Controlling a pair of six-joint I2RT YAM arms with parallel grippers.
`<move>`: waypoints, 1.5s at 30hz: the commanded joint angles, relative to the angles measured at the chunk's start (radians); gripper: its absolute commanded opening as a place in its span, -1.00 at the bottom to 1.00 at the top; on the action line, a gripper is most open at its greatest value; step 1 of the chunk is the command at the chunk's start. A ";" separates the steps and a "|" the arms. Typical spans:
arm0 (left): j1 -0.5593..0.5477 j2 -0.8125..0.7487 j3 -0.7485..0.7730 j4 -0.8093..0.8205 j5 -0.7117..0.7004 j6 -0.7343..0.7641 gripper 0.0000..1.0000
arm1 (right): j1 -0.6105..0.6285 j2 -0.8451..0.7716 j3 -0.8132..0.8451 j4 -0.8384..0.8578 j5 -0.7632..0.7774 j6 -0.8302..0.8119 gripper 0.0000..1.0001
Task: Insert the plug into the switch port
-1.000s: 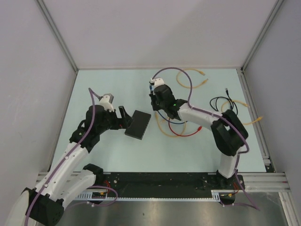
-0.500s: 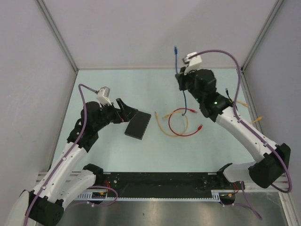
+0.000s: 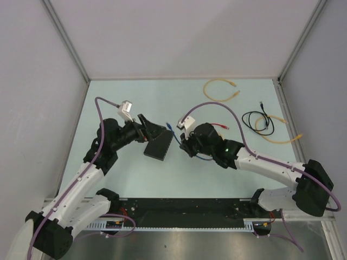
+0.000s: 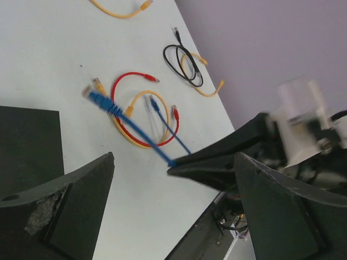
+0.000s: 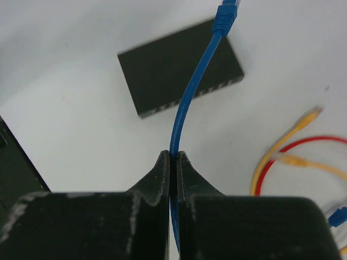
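The left gripper (image 3: 154, 134), jaws wide, hangs over the far end of the switch (image 3: 159, 146). The right gripper (image 5: 171, 158), pinching the blue cable (image 5: 187, 103), crowds the switch's right edge, with red and yellow cable loops (image 4: 135, 73) beyond. Bare table (image 3: 162, 179) lies on the switch's near side.

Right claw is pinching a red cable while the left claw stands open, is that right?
Only the colour is wrong. The right claw is pinching a blue cable, not a red one, as the right wrist view shows. The left claw does stand open.
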 commanded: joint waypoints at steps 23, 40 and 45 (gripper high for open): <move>-0.207 0.161 -0.240 0.270 -0.130 -0.245 0.22 | 0.175 -0.061 -0.290 0.361 0.182 0.274 -1.00; -0.299 0.098 -0.353 0.448 -0.145 -0.093 -1.00 | 0.021 -0.203 -0.362 0.330 -0.097 0.430 -0.41; -0.303 0.044 -0.378 0.474 -0.133 -0.037 -1.00 | -0.192 -0.262 -0.370 0.431 -0.345 0.521 -0.07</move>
